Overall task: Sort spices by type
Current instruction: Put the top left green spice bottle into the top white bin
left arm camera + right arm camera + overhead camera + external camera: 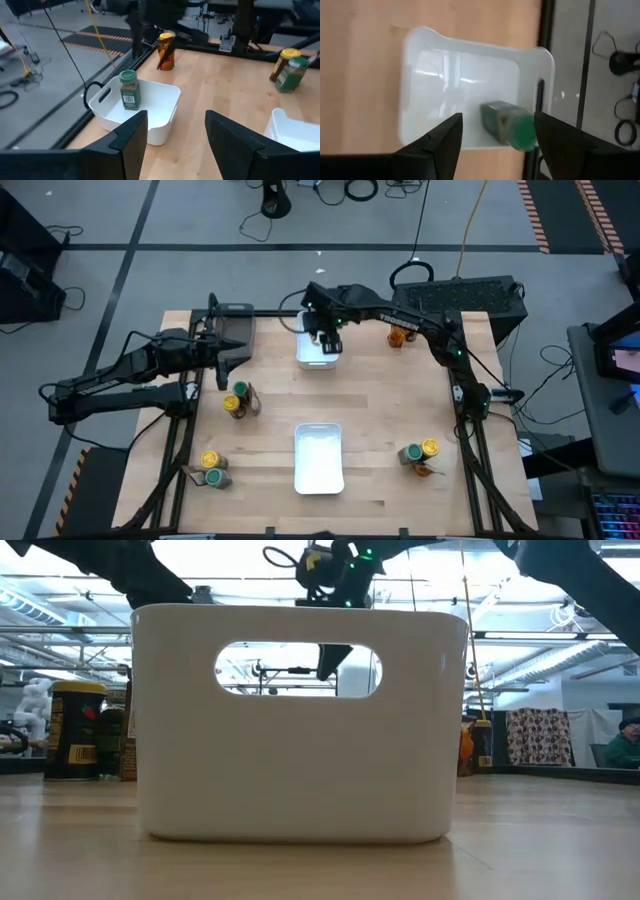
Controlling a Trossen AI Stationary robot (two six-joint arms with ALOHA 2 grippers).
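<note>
A green-lidded jar (128,89) stands upright on its base inside the far white bin (314,356); the right wrist view looks down on this jar (509,126). My right gripper (497,118) hovers open above the bin, clear of the jar, and shows over the bin from above (327,338). My left gripper (176,118) waits open over the table's left side (237,361), holding nothing. Other spices stand in small groups on the table: a green-lidded jar with a packet (239,402), a yellow-lidded jar (210,461) beside a green-lidded one (217,477), and a group at the near right (419,453).
A second white bin (318,458) stands near the table's front middle and fills the low view (300,740). A yellow-lidded jar with an orange label (166,51) stands at the far right. A dark grey tray (236,322) lies at the far left, under my left arm.
</note>
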